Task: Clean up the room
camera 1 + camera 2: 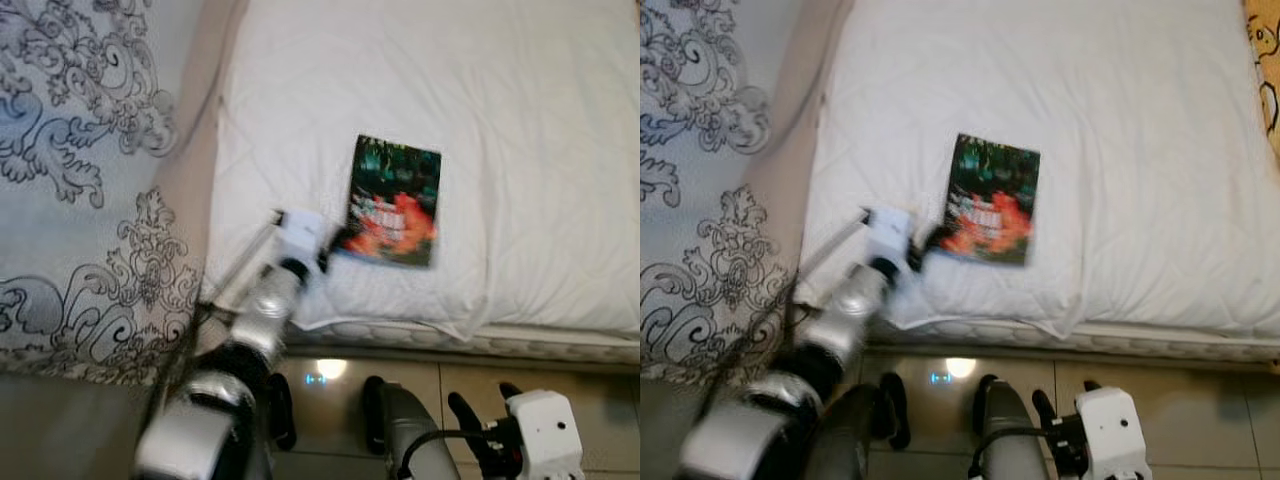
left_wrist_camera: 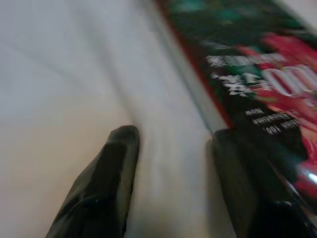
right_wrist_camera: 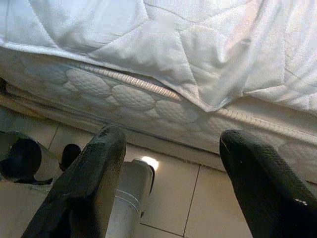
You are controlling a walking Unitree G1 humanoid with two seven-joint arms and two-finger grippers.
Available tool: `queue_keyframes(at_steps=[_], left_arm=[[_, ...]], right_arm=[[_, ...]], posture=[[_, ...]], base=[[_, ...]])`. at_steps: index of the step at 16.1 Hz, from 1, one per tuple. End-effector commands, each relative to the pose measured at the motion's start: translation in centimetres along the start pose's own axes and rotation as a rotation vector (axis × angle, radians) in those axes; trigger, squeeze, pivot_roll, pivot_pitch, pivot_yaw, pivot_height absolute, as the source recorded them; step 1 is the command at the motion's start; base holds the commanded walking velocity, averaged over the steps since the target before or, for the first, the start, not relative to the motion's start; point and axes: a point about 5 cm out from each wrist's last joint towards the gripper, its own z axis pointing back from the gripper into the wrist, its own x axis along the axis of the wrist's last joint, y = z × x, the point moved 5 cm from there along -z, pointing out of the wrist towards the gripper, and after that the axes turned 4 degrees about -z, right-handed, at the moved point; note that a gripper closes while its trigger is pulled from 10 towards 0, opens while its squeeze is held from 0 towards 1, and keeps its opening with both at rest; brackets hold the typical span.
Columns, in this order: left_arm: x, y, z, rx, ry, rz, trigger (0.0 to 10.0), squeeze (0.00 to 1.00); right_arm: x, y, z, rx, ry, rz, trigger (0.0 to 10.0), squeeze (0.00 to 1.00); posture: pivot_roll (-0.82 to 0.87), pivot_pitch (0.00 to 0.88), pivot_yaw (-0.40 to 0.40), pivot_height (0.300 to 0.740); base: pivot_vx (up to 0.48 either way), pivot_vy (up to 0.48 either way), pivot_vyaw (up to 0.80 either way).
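Observation:
A book with a dark green and red cover lies flat on the white bed, near its front edge. My left gripper reaches over the bed to the book's near left corner. In the left wrist view it is open, one finger on the sheet, the other at the edge of the book. My right gripper hangs open low by the bed's side, over the tiled floor, holding nothing.
A patterned grey curtain hangs left of the bed. The mattress edge and quilted cover overhang the floor. My legs stand close to the bed front. A yellow patterned cloth lies at the bed's far right.

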Motion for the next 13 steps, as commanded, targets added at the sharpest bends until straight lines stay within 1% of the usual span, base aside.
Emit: queue_keyframes(at_steps=[1,2,4,5,6,7,8,9,10,11,12,13], left_arm=[[-1.0,-2.6,0.5,-0.087,0.031,0.027,10.0,0.00],[-1.0,-3.9,0.9,-0.118,0.028,0.050,10.0,0.00],[-0.9,-4.7,1.2,-0.138,0.027,0.062,10.0,0.00],[-0.9,-5.0,1.3,-0.146,0.032,0.048,10.0,0.00],[-1.1,-4.7,1.2,-0.136,0.041,0.039,10.0,0.00],[-1.2,-2.1,1.2,-0.063,0.056,-0.050,10.0,0.00],[-1.1,-1.5,1.2,-0.049,0.055,-0.090,10.0,0.00],[0.1,0.5,1.3,0.001,0.013,-0.157,10.0,0.00],[1.8,2.6,1.5,0.066,-0.044,-0.219,10.0,0.00],[3.4,4.4,1.8,0.127,-0.096,-0.244,10.0,0.00],[4.5,5.5,2.1,0.177,-0.136,-0.233,10.0,0.00],[6.3,7.1,2.6,0.247,-0.201,-0.196,10.0,0.00]], right_arm=[[-1.0,-0.2,0.2,-0.007,0.038,-0.004,10.0,0.00],[-1.1,-0.3,0.1,-0.006,0.037,-0.002,10.0,0.00],[-1.1,-0.3,-0.1,-0.004,0.036,-0.001,10.0,0.00],[-1.1,-0.3,-0.3,-0.001,0.033,0.001,10.0,0.00],[-1.0,-0.3,-0.4,0.001,0.030,0.002,10.0,0.00],[-0.8,-0.3,-1.0,0.002,0.012,0.003,10.0,0.00],[-0.6,-0.3,-1.1,0.002,0.005,0.002,10.0,0.00],[0.0,-0.3,-1.9,-0.003,-0.035,0.004,10.0,0.00],[1.3,-0.4,-2.8,-0.011,-0.094,0.006,10.0,0.00],[2.6,-0.2,-3.9,-0.012,-0.152,0.009,10.0,0.00],[3.8,-0.1,-4.8,-0.016,-0.197,0.013,10.0,0.00],[5.8,-0.2,-6.4,-0.035,-0.277,0.020,10.0,0.00]], posture=[[-0.33,0.316,0.021,0.700],[-0.33,0.314,0.022,0.700],[-0.32,0.311,0.022,0.700],[-0.32,0.307,0.021,0.700],[-0.32,0.304,0.021,0.700],[-0.31,0.289,0.025,0.700],[-0.31,0.289,0.025,0.700],[-0.30,0.257,0.035,0.700],[-0.28,0.225,0.044,0.700],[-0.26,0.185,0.056,0.700],[-0.25,0.159,0.061,0.700],[-0.22,0.096,0.075,0.700]], base=[[0.000,0.000,0.00],[0.000,0.000,0.00],[0.000,0.000,0.00],[0.000,0.000,0.00],[0.000,0.000,0.00],[0.000,0.000,0.00],[0.000,0.000,0.00],[0.000,0.000,0.00],[0.000,0.000,0.00],[0.000,0.000,0.00],[0.000,0.000,0.00],[0.000,0.000,0.00]])
